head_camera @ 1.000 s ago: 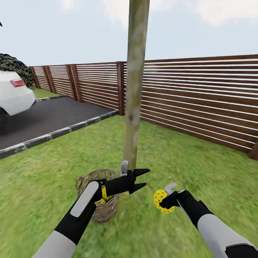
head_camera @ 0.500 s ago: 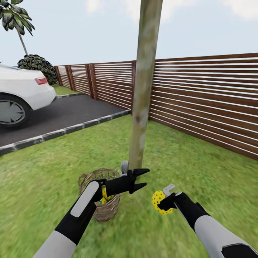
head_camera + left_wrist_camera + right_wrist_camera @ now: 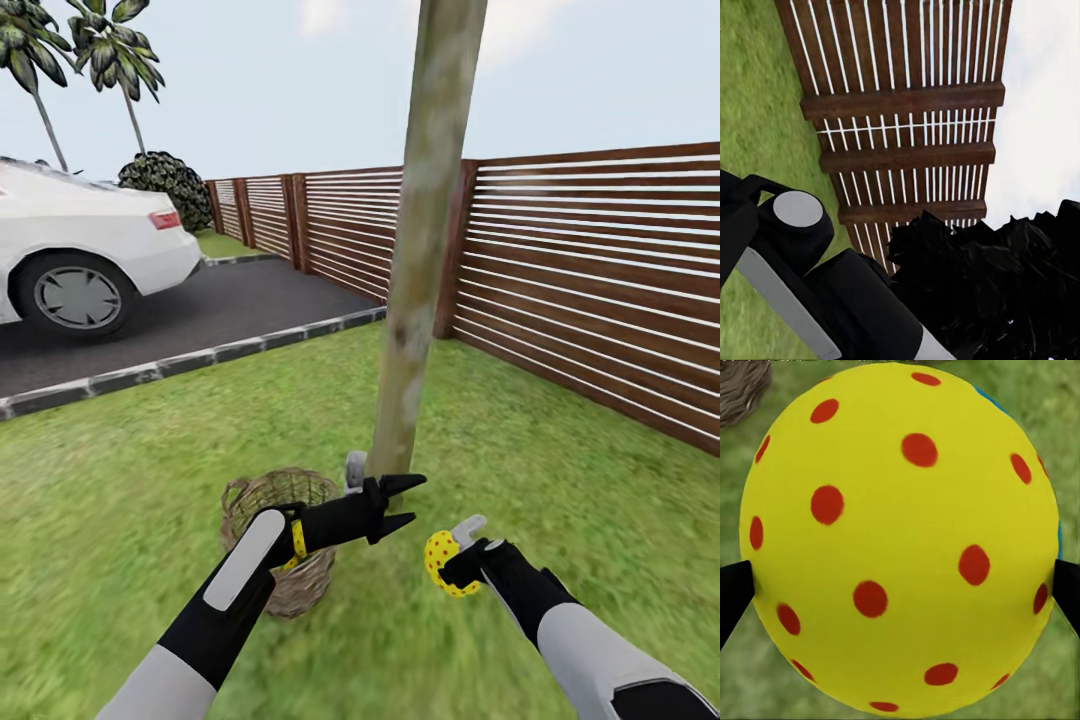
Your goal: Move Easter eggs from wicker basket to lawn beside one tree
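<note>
tree [image 3: 420, 260] crown cut off, basket [image 3: 262, 497] contents hidden

slatted wooden fence [image 3: 560, 270]; asphalt driveway [image 3: 190, 325]; white car [image 3: 70, 255]; palms [image 3: 90, 60]

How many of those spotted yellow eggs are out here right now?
2 that I can see. One egg is held in the right gripper above the grass; another egg peeks out of the basket behind the left arm. More may be hidden inside.
</note>
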You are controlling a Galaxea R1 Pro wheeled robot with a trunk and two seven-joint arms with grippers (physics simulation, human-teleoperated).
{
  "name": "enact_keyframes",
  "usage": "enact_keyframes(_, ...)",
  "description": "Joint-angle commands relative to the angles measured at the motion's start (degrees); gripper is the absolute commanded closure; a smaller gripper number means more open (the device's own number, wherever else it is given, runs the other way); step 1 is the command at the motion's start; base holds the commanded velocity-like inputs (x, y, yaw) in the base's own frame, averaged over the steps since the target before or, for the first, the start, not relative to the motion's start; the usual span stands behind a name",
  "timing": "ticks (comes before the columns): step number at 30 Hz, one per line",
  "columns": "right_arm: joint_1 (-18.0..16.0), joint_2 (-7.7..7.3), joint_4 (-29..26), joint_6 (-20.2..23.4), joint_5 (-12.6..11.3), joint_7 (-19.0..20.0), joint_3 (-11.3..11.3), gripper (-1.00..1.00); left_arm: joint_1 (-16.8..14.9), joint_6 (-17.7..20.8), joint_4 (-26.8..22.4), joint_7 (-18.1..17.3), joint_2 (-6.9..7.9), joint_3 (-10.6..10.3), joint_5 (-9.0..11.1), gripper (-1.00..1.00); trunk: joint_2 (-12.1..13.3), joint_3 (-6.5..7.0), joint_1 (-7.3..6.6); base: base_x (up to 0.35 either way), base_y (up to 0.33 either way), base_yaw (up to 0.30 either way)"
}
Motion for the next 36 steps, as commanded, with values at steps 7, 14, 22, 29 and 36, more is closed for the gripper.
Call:
enact_keyframes(7, 0.05, -0.16, 2.36, 0.14, 0.76, 0.47, 0.12, 1.0, -0.05, 0.18, 0.2, -0.11, -0.05, 0.02, -0.16, -1.0, -0.03, -0.1, 0.0, 0.104, -0.299, 0.042)
enact_keyframes(14, 0.01, -0.27, 1.86, -4.19, 0.78, 0.48, -0.08, 1.0, -0.05, 0.18, 0.21, -0.11, -0.03, 0.01, -0.14, -1.0, -0.03, -0.14, 0.0, 0.017, -0.035, 0.013)
enact_keyframes(22, 0.03, -0.22, 1.87, -4.22, 0.78, 0.39, -0.07, 1.0, -0.05, 0.18, 0.24, -0.11, -0.03, -0.06, -0.07, -1.0, -0.03, -0.67, 0.0, 0.0, 0.0, 0.166)
enact_keyframes(29, 0.05, -0.2, 1.86, -4.3, 0.78, -1.71, -0.13, 1.0, -0.05, 0.11, 0.26, -0.11, -0.06, -0.06, -0.13, -1.0, -0.03, -1.17, 0.0, 0.0, 0.0, 0.176)
enact_keyframes(36, 0.05, -0.14, 1.95, -4.31, 0.78, -3.48, -0.14, 1.0, -0.02, -2.11, 0.21, -0.13, -0.03, -0.87, -0.07, -1.0, -0.03, -1.66, 0.0, 0.0, -0.003, 0.177)
